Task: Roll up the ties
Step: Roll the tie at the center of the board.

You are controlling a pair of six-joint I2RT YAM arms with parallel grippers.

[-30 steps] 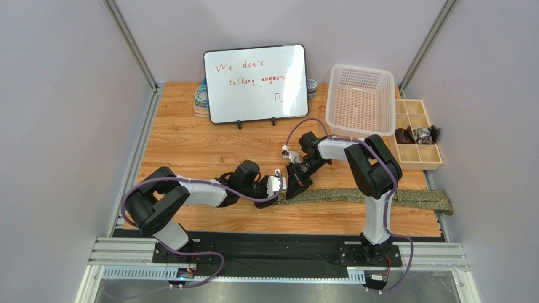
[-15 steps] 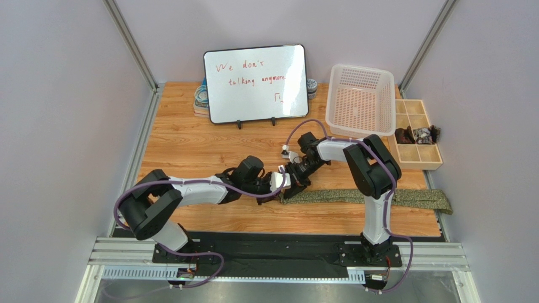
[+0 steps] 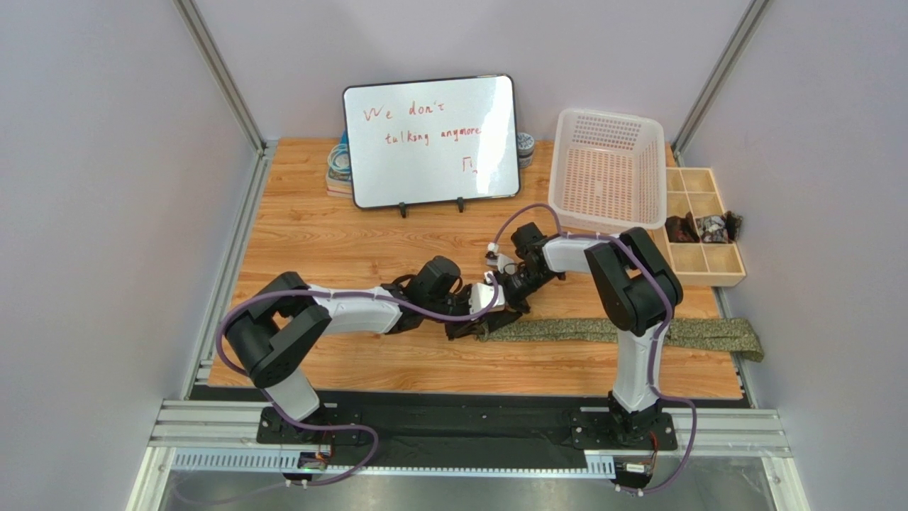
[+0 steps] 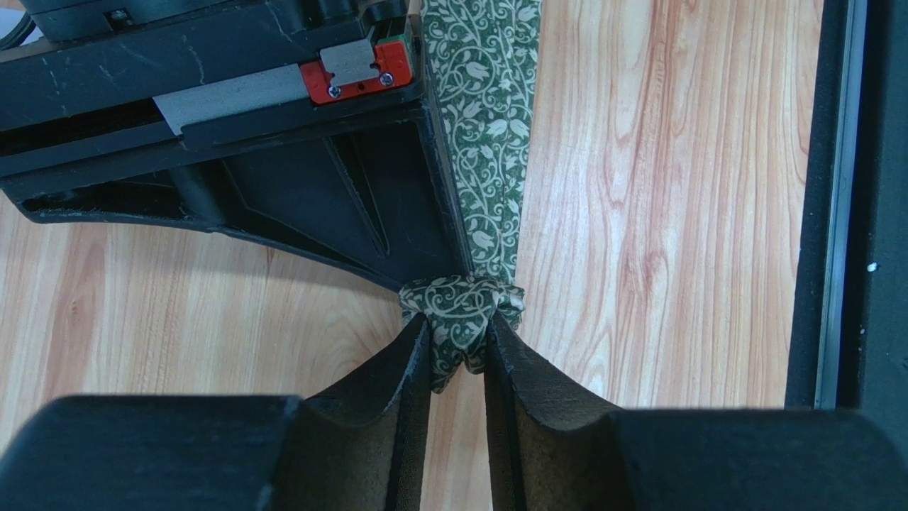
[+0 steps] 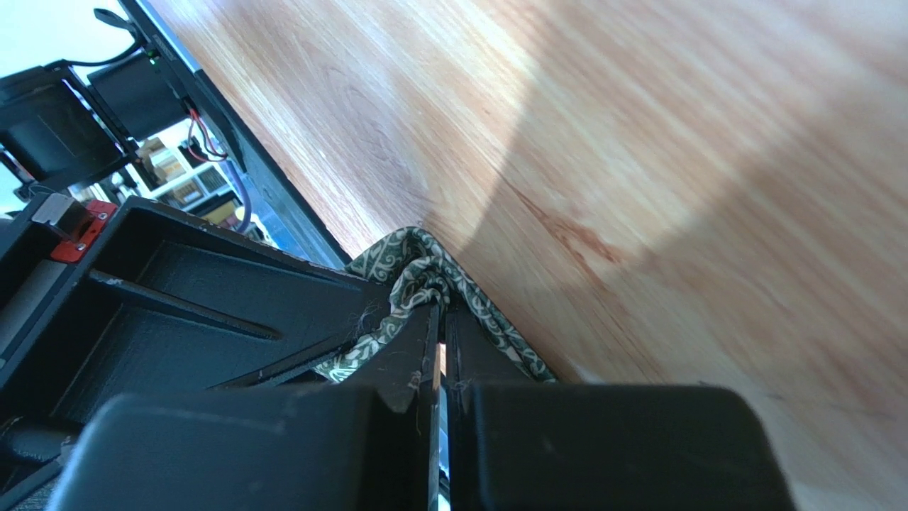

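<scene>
The tie [image 3: 618, 330], dark green with a pale vine pattern, lies flat along the near part of the wooden table [image 3: 320, 234]. Its left end is bunched into a small roll [image 4: 460, 307]. My left gripper [image 3: 482, 319] [image 4: 458, 341] is closing on that roll, pinching it between both fingers. The strip of the tie [image 4: 490, 128] runs straight away from them. My right gripper [image 3: 501, 311] [image 5: 437, 309] meets the same roll from the far side. Its fingers are pressed together with tie fabric [image 5: 410, 261] caught and folded over their tips.
A whiteboard [image 3: 432, 138] stands at the back, with coiled items [image 3: 341, 165] behind its left edge. An empty pink basket [image 3: 607, 170] sits at the back right, beside a compartment tray [image 3: 703, 256] holding dark items. The tie's wide end [image 3: 746, 341] reaches the table's right edge.
My left gripper moved right to the tie's end and began closing on the small roll. My right gripper shifted slightly right, staying shut at the same end.
</scene>
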